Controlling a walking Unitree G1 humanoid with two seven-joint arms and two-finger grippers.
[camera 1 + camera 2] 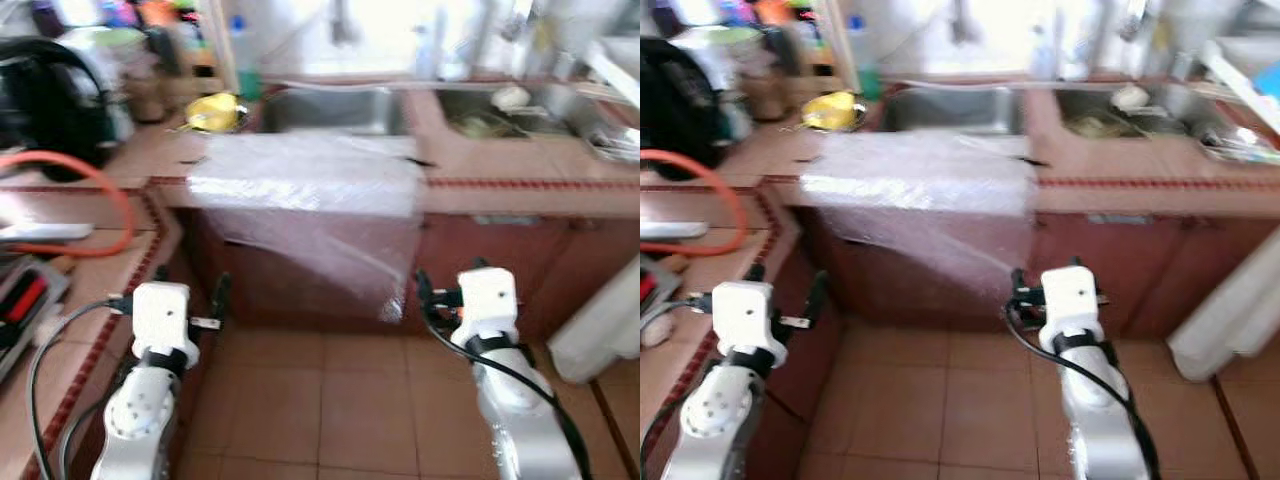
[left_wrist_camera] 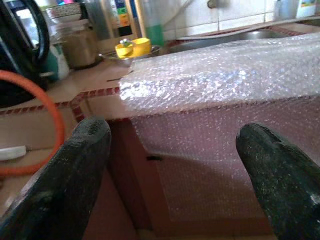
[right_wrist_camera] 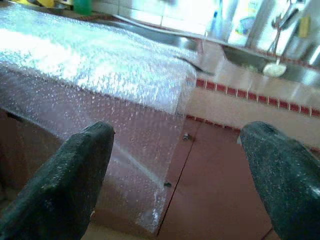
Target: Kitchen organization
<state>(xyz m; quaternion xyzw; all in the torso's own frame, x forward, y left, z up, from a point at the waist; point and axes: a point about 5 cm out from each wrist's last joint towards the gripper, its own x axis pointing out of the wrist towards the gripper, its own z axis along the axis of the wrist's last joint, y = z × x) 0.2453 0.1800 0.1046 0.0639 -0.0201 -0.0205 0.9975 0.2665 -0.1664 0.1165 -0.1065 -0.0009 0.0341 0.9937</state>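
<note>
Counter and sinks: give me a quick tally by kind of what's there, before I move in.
Bubble wrap sheet, draped over the counter edge: 1
Sink basins: 2
Orange hose: 1
Black kettle: 1
Bowl with yellow items: 1
Total: 6
Both end effectors, left and right, are open and empty, facing the wrap.

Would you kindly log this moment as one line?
left gripper: open, moving | right gripper: open, moving | bubble wrap: draped over counter edge
</note>
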